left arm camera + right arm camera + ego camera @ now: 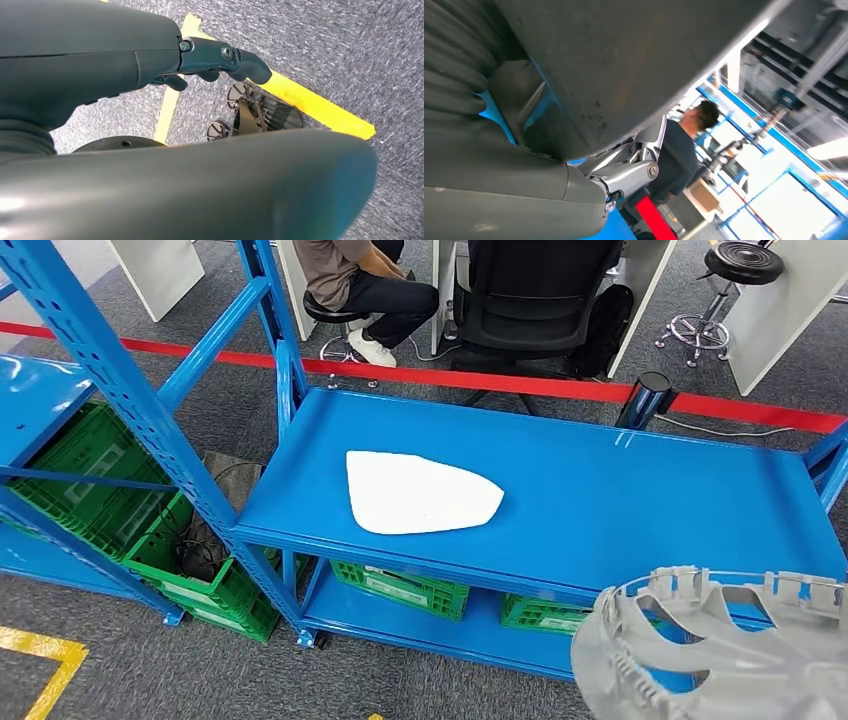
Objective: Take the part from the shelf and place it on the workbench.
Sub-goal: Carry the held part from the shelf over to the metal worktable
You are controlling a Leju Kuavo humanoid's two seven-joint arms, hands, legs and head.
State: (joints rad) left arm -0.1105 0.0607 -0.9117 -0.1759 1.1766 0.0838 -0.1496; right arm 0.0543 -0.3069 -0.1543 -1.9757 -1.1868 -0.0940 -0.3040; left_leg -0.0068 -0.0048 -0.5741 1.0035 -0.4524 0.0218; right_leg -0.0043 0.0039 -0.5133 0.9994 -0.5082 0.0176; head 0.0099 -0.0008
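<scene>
Head view: grey part point(715, 650) rides low at the right, over the blue shelf's point(640, 490) front edge; white sheet point(418, 492) lies mid-shelf.

Left wrist: left hand point(220, 60) hangs over carpet, fingers curled, holding nothing.

Right wrist: right hand point(629, 170) sits under the part, fingers wrapped on its rim. Judgement: keep that hold firm and the part level while carrying to the workbench.

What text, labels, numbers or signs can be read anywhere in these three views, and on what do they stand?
No text can be read in any view.
White labels on the green crates under the blue shelf: too small and blurred to read.
White sheet on the shelf: blank.
Grey part at the lower right: no marking visible.
Yellow floor lines and the red tape: plain stripes, no lettering.
</scene>
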